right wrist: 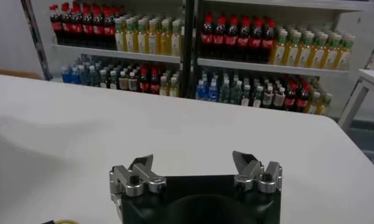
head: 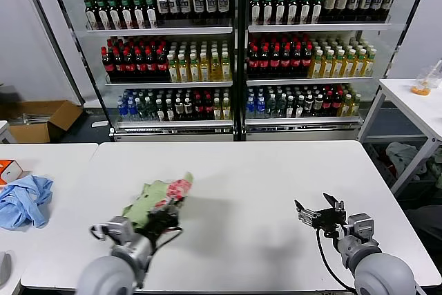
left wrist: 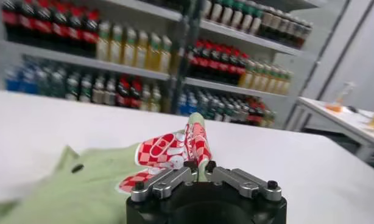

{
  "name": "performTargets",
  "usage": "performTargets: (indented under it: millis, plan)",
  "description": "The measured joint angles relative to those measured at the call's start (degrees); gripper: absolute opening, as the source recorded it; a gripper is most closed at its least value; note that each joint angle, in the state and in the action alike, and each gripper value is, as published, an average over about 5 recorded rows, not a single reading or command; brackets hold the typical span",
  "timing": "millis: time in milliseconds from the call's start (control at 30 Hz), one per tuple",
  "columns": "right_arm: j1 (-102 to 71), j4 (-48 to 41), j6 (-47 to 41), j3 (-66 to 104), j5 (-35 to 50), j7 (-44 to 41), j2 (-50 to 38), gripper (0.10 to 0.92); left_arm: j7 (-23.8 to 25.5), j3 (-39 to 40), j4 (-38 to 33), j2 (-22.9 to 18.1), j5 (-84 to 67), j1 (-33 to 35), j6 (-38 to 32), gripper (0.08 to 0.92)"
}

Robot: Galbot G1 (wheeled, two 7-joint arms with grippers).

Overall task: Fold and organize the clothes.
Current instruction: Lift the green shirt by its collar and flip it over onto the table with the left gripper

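green shirt (head: 157, 198) pinched in left gripper (left wrist: 200, 166).

My left gripper (left wrist: 199, 168) has bare metal fingers on a glossy black body; they pinch soft, matt green cloth, the shirt (head: 155, 198), with its red-and-white print. My right gripper (right wrist: 196, 170), lower right, spread wide, is the same metal and black. The table (head: 248, 191) is smooth, matt white.
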Motion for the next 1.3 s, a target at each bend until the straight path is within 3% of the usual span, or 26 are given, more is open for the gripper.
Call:
performTargets:
  millis: [433, 833, 1067, 1300]
  plan:
    - [1.73, -1.81, 0.27, -0.30, -0.05, -0.24, 0.17, 0.823, -5.82, 13.17, 7.29, -10.23, -7.29, -7.65, -0.17, 0.114]
    - [2.64, -2.35, 0.72, 0.33, 0.42, -0.90, 0.48, 0.823, -6.29, 18.68, 18.70, -19.36, -12.86, -14.86, -3.52, 0.120]
    - [2.56, -2.21, 1.10, 1.05, 1.17, -1.41, 0.38, 0.823, -3.30, 19.49, 23.12, -21.84, -11.25, -17.82, -6.46, 0.288]
    - [3.45, -2.57, 1.42, 0.19, 2.36, -1.69, 0.83, 0.823, 0.44, 17.99, 21.69, -20.76, -8.60, -17.64, -8.57, 0.487]
